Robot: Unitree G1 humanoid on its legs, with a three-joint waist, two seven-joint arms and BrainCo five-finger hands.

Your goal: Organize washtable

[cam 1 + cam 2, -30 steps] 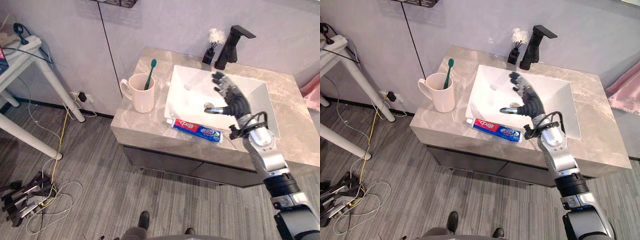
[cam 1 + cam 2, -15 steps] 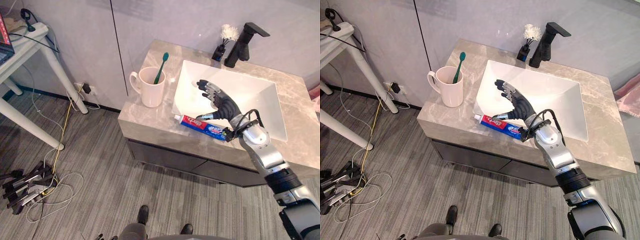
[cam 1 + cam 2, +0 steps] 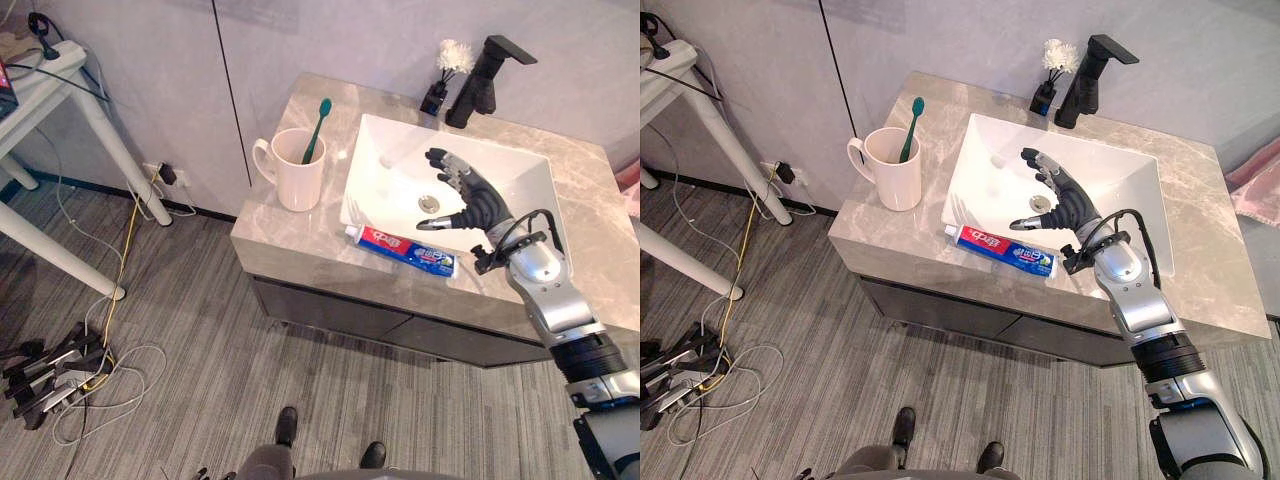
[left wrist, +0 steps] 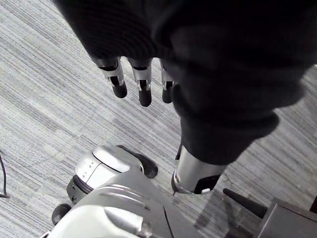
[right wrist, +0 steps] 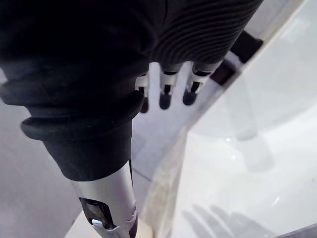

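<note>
Marble counter point(image 3: 590, 200) against a grey wall carries a white sink point(image 3: 395, 165); the right hand point(image 3: 478, 200) hovers over the basin, fingers spread and holding nothing, while the left hand point(image 4: 143, 87) hangs relaxed and empty above the floor. At the counter's left end stands a mug point(image 3: 298, 180), and the toothpaste point(image 3: 405, 250) lies flat on the front rim just beside the sink, near the right hand but untouched. With the toothbrush point(image 3: 315, 125) already in the mug, the job looks partly done: the toothpaste seems the piece left to tidy.
</note>
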